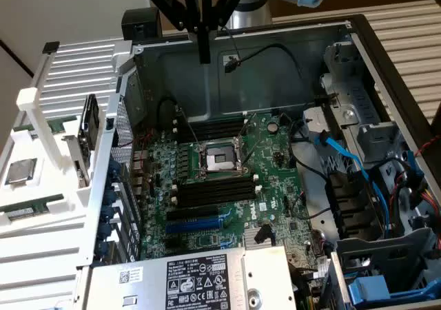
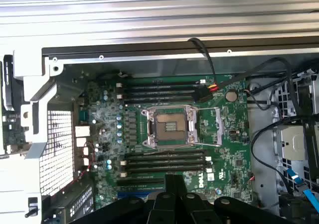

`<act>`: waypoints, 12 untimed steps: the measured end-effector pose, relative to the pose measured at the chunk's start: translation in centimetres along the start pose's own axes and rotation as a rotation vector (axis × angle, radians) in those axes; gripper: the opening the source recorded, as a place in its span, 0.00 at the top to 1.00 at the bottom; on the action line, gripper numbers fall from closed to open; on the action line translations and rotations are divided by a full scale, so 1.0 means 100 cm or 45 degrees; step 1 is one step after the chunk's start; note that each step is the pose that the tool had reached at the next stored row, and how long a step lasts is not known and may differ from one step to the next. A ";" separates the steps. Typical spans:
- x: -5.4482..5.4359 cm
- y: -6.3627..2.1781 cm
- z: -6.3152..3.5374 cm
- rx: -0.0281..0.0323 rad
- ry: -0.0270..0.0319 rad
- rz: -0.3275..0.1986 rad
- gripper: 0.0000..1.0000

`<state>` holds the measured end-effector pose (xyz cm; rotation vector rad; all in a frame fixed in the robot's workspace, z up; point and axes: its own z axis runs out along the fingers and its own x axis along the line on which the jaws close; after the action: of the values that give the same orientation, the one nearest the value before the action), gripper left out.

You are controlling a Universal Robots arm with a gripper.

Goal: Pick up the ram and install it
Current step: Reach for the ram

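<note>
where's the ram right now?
Exterior view's left: the ram lies flat on the white rack outside the computer case, just nearer the camera than the square silver chip.

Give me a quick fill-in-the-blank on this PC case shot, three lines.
1. The gripper hangs over the open case with its jaws ___.
2. The processor socket on the motherboard is ___.
3. The ram lies on the white rack, ___ the case.
Missing: shut; empty; outside.
</note>
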<state>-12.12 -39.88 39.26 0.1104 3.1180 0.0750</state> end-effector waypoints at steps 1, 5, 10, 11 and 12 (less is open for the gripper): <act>0.000 0.0000 0.0000 0.0000 0.0000 0.000 0.90; 0.000 0.0000 0.0000 0.0000 -0.0001 0.000 0.90; 0.000 0.0000 0.0000 0.0000 -0.0001 0.000 0.90; 0.000 0.0000 0.0000 0.0000 0.0000 0.000 0.90; 0.000 0.0000 0.0000 0.0000 0.0000 0.000 0.90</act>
<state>-12.12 -39.88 39.26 0.1104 3.1180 0.0750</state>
